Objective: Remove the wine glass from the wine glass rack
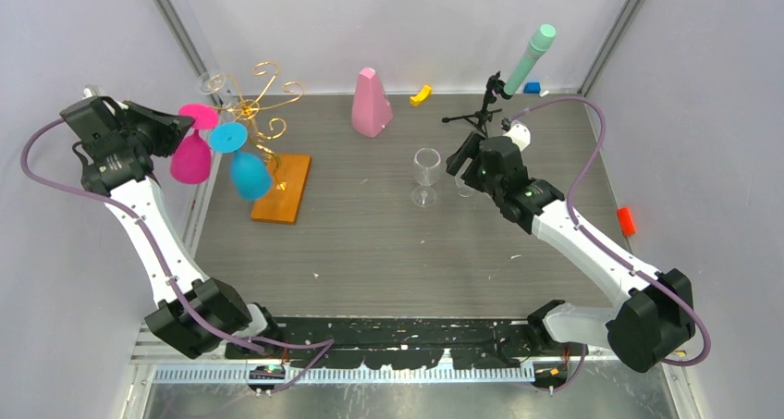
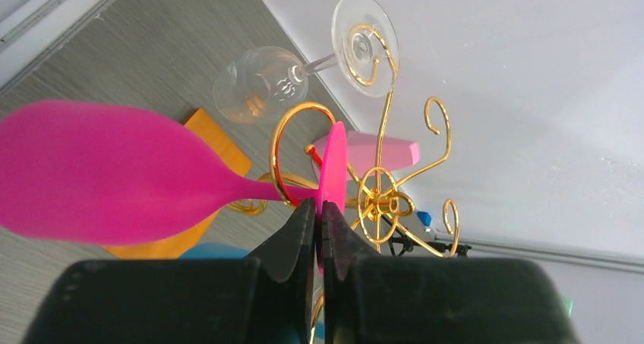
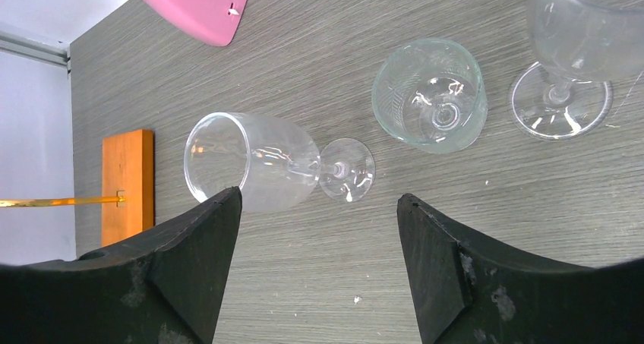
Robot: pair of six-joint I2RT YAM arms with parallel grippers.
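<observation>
Three clear glasses point(image 3: 429, 93) stand on the table point(image 1: 370, 262) under the right gripper point(image 3: 319, 201), whose fingers are spread wide and hold nothing.

Three more hang on the rack point(image 2: 377, 200): a pink glass point(image 2: 99, 177), a blue glass point(image 1: 248, 174) and a hanging clear glass point(image 2: 258, 82).

Left gripper point(image 2: 319, 234): fingers pressed together on the thin foot of the pink glass, seen edge-on in the left wrist view. A gold curl wraps the stem just beside the foot, so I judge this glass gripped but not yet free — the grasp is done, and sliding out, carrying and setting down remain.

Room for moving:
- Tight on the left. The left arm sits close to the side wall and the table's left edge (top view).
- The blue glass hangs just beside the pink bowl on its inner side; any swing that way risks a knock.
- The hanging clear glass is on the next hook, just behind the pink one.
- Which way the curl opens I cannot tell.
- Open surface lies between the wooden base point(image 1: 287, 183) and the standing clear glasses — a likely set-down area.
</observation>
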